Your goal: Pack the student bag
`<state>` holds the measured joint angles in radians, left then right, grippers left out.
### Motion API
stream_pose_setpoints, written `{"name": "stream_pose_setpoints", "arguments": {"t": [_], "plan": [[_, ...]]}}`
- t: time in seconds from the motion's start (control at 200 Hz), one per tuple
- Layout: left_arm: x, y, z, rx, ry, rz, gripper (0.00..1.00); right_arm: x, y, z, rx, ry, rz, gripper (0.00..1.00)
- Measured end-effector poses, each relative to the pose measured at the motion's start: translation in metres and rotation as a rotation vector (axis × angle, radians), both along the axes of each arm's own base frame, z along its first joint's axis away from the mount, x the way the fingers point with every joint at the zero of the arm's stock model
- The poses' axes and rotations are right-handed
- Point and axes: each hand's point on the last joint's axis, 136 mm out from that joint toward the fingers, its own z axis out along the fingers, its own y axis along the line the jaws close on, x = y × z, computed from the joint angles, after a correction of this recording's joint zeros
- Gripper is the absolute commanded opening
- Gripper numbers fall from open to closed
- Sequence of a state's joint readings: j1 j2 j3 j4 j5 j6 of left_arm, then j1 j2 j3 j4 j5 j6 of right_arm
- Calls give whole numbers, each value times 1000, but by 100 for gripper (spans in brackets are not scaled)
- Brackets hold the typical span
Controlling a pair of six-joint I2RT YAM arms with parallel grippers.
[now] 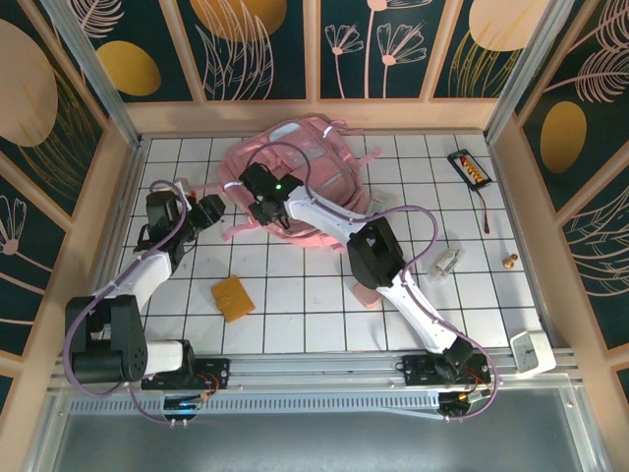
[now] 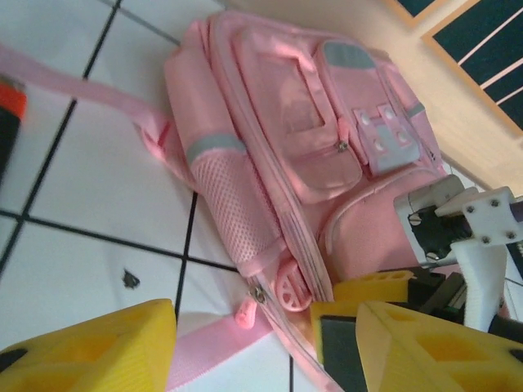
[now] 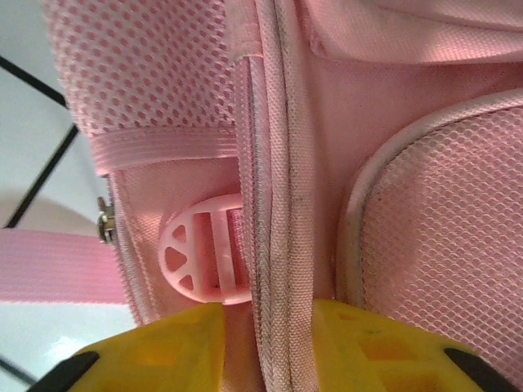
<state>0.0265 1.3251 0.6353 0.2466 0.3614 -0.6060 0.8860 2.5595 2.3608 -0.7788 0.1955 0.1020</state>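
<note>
One pink backpack lies flat at the far middle of the tiled bench, front pockets up. Two claws are at its near-left edge. The left claw hangs released and empty. The right claw straddles the backpack's piped seam; I cannot tell if it pinches. One orange pad lies nearer, well apart.

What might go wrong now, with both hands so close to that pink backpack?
The right hand straddles a seam of the student bag beside a round pink tab; a tug there may drag the soft bag along rather than open it. A loose strap lies under the open left hand; closing there could snag it.
</note>
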Motion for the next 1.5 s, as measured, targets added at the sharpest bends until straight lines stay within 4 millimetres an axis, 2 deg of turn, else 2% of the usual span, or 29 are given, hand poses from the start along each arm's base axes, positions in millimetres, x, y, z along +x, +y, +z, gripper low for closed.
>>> {"name": "stream_pose_setpoints", "arguments": {"t": [0.055,0.27,0.48,0.601,0.706,0.766,0.821,0.891,0.996,1.156,1.266,1.501], "plan": [[-3,-2,-7,-24,26,3,59,1,0,-2,-29,-34,-16,28],[-16,-9,-25,-70,89,-20,58,6,-5,0,-79,-110,-62,0],[-26,-30,-22,-54,14,-185,53,6,-4,7,-23,-62,-53,0],[-38,-53,-15,0,-140,-330,47,9,-8,31,43,-20,-25,0],[-50,-81,-11,49,-257,-446,40,12,-18,63,104,-9,-5,0],[-55,-92,-11,67,-306,-488,41,12,-28,81,132,-6,3,0],[-58,-95,-14,74,-329,-492,46,12,-38,98,147,-14,8,0],[-62,-93,-21,80,-332,-477,47,13,-48,119,167,-32,12,0],[-62,-99,-28,79,-336,-496,46,10,-55,132,178,-41,26,0],[-66,-127,-46,58,-346,-570,44,4,-51,132,194,-19,55,0],[-68,-137,-55,58,-372,-600,44,2,-49,132,203,-9,64,0],[-55,-133,-48,205,-493,-584,49,-4,-48,124,199,10,96,0]]}}
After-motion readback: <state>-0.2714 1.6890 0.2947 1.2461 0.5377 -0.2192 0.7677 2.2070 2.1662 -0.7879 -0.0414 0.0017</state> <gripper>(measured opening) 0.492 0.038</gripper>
